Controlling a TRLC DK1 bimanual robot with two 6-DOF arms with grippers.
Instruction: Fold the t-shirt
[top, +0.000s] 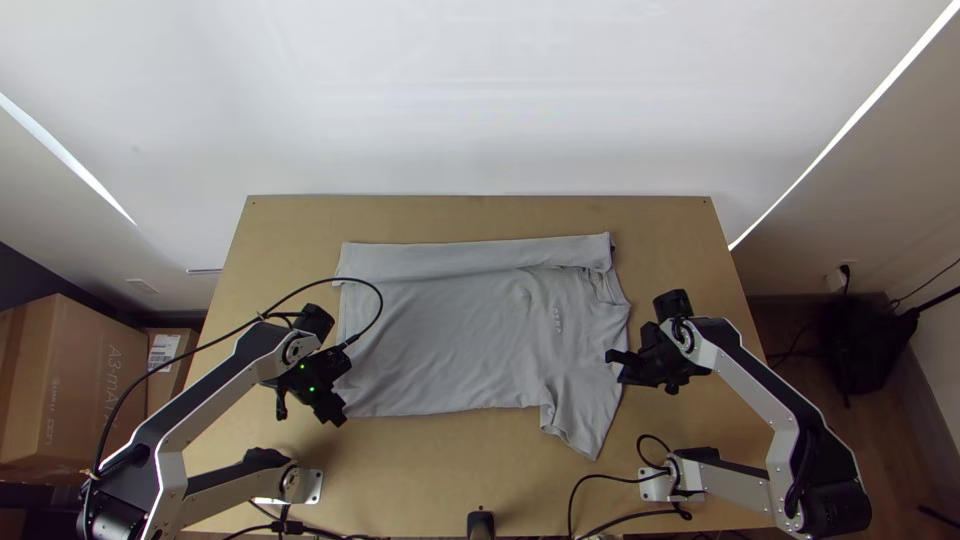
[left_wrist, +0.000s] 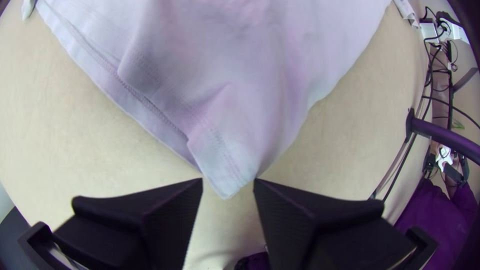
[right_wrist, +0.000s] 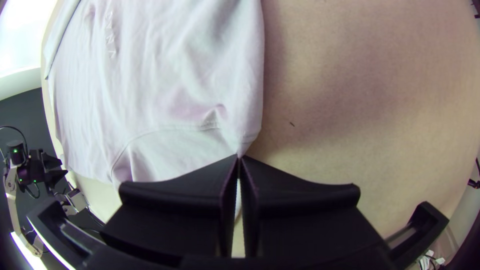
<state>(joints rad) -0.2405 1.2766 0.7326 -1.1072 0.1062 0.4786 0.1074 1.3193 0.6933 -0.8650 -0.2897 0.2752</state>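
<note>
Across the middle of the wooden table (top: 290, 225) lies the grey t-shirt (top: 470, 340), spread out, a long strip folded over along its far side. Down at its near left corner, the left gripper (top: 338, 415) has its jaws parted around the cloth's tip, and over on the right, the right gripper (top: 612, 358) is clenched, pinching the shirt's edge by the sleeve!

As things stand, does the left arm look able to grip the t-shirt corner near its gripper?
Probably yes: the left gripper is open, and the t-shirt corner shows between its two fingers, with nothing visible in the way. I cannot tell whether they are low enough to pinch it.
</note>
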